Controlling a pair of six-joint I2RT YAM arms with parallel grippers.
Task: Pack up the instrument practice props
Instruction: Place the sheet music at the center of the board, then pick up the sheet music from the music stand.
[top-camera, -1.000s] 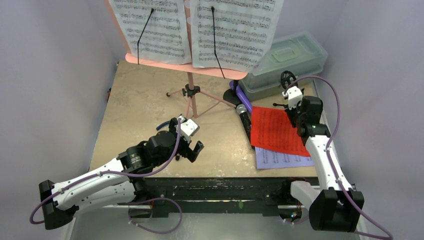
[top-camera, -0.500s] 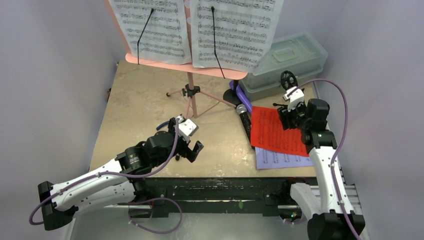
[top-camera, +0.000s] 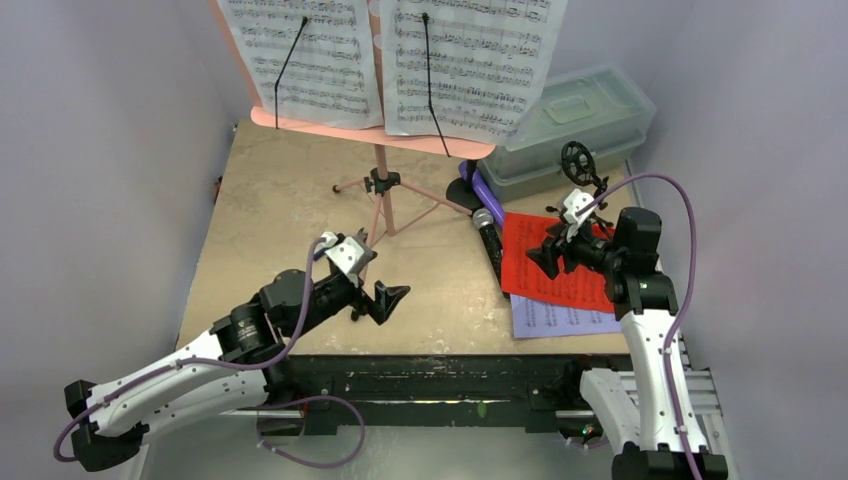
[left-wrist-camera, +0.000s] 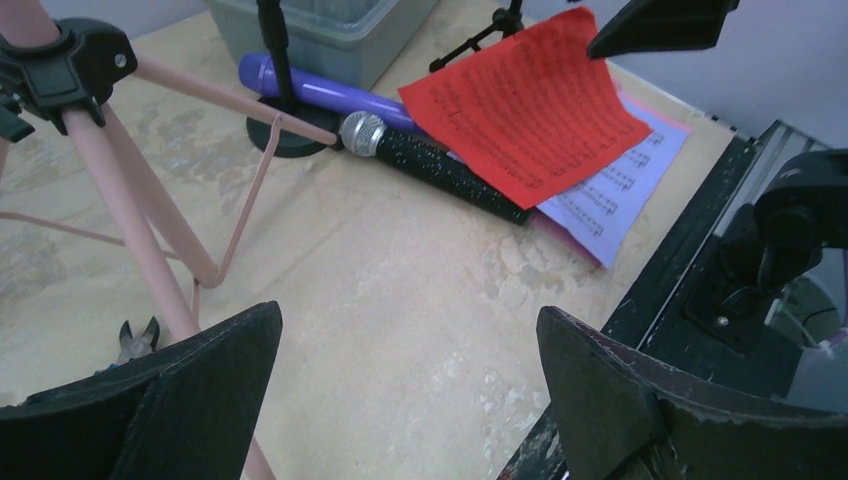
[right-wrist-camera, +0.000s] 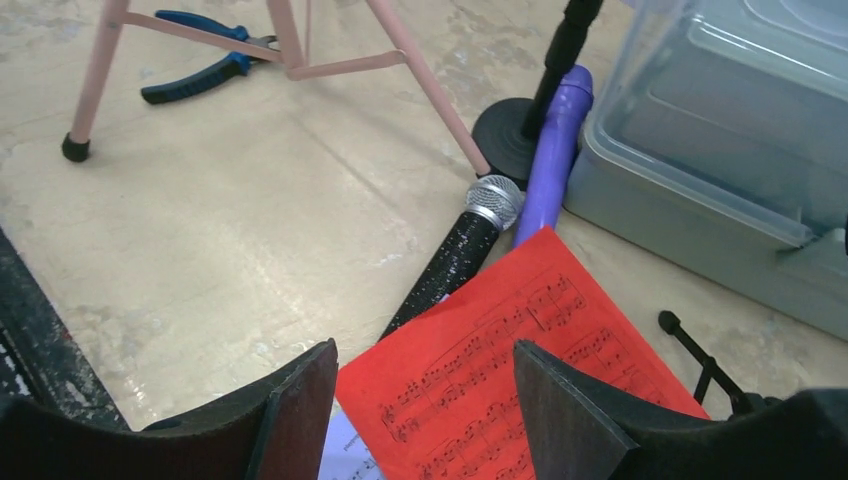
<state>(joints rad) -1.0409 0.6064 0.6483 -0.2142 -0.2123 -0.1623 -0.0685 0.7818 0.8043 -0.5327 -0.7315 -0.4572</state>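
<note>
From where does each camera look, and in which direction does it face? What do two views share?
Top external: above and behind the robot, facing down onto the table; the left gripper and right gripper show.
Left wrist: on the left wrist, facing across to the red sheet and black mic; its own fingers show.
Right wrist: on the right wrist, facing down at the purple mic; its own fingers show.
Shared: both wrist views hold the red sheet and black mic.

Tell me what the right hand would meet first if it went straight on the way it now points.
Most likely the red sheet: in the wrist view it fills the gap between the open fingers of the right hand. The black mic lies further along, though depth is hard to judge.
</note>
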